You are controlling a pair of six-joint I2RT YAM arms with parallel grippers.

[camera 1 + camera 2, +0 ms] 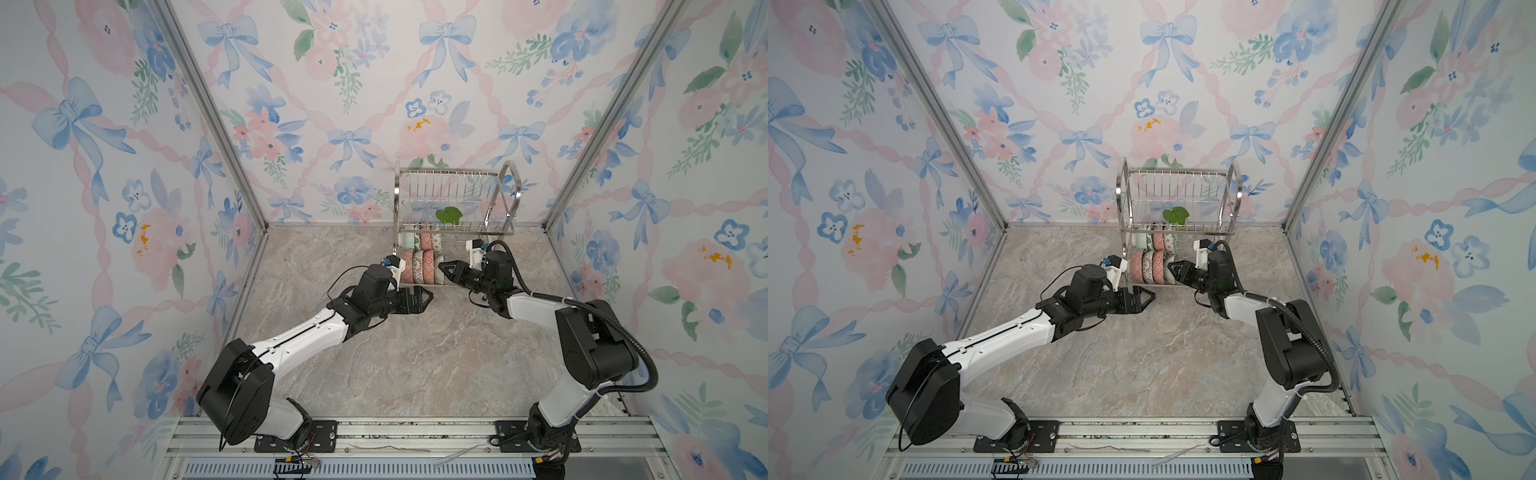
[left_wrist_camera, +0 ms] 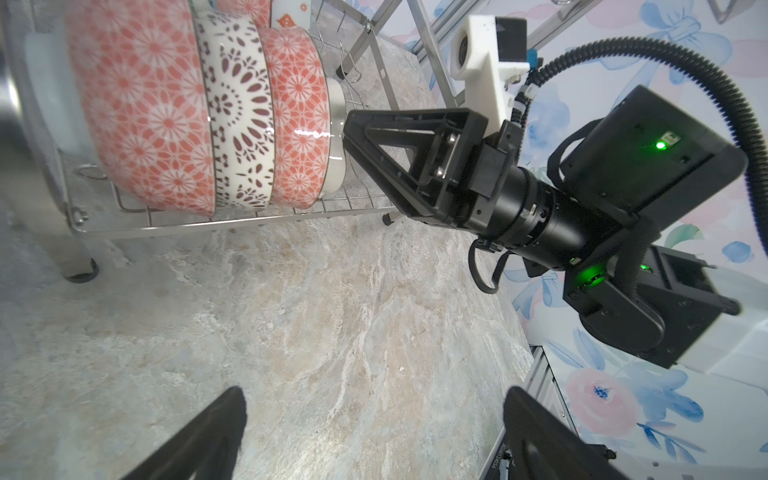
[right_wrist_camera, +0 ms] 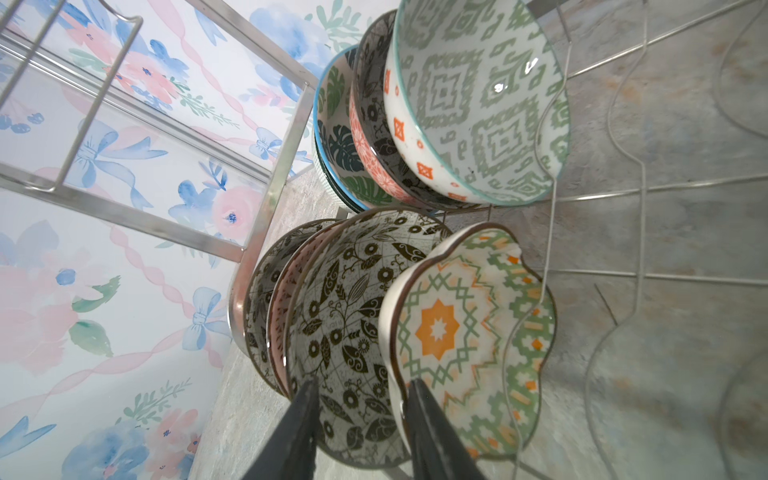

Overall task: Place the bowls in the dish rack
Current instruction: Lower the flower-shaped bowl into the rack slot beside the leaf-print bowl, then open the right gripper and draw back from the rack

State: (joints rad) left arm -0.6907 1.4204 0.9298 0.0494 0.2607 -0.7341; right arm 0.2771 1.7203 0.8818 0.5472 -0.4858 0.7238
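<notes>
light: bright, even, soft shadows | glare: streak on coral bowl [image 2: 297,120] | blur: wrist-view edges | distortion: wide-angle

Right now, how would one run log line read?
left fingers: open, empty | right fingers: open, astride scalloped bowl rim | bowls: two rows, dish rack lower tier

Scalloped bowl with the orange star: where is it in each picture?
Both top views: scalloped bowl, right end of the lower front row of the dish rack.
Left wrist: only its white edge, beside the coral bowls.
Right wrist: bowl close up, patterned inside showing.
Shared landmark: right claw, straddling its rim.
</notes>
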